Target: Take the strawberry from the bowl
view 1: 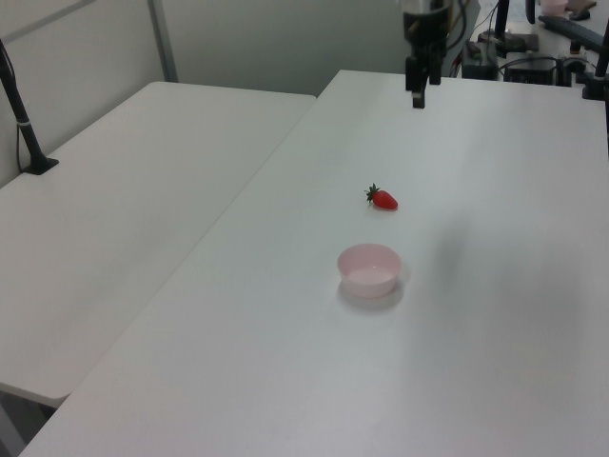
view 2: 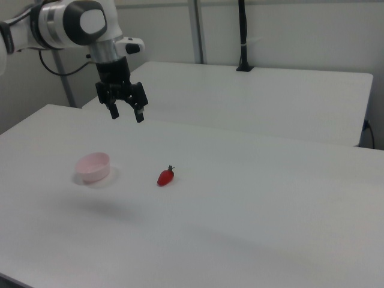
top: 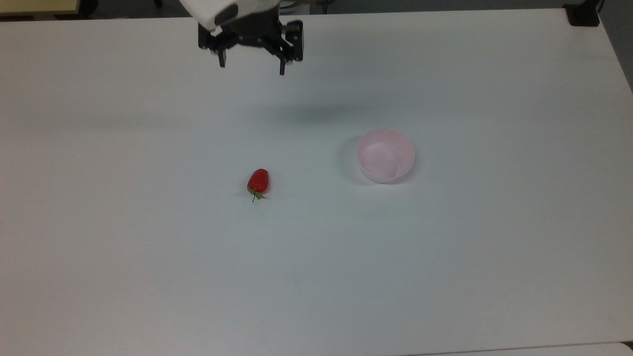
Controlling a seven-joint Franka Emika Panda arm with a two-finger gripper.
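The red strawberry [top: 258, 181] lies on its side on the white table [top: 148, 272], its green cap toward the top view's bottom. It also shows as the strawberry [view 1: 383, 199] and the strawberry [view 2: 165, 176]. The pale pink bowl [top: 385, 155] stands apart from it, to the top view's right, with nothing inside; the bowl [view 1: 369, 269] and the bowl [view 2: 93, 167] look the same. My gripper [top: 251, 68] hangs open high above the table, far from both, seen too as the gripper [view 2: 126, 114] and the gripper [view 1: 418, 98].
A second white table [view 1: 114, 219] stands alongside, with a black post [view 1: 21, 114] on it. A black clamp [top: 583, 15] sits at the top view's upper right corner. Cables and equipment [view 1: 514, 57] lie beyond the table's far end in the left view.
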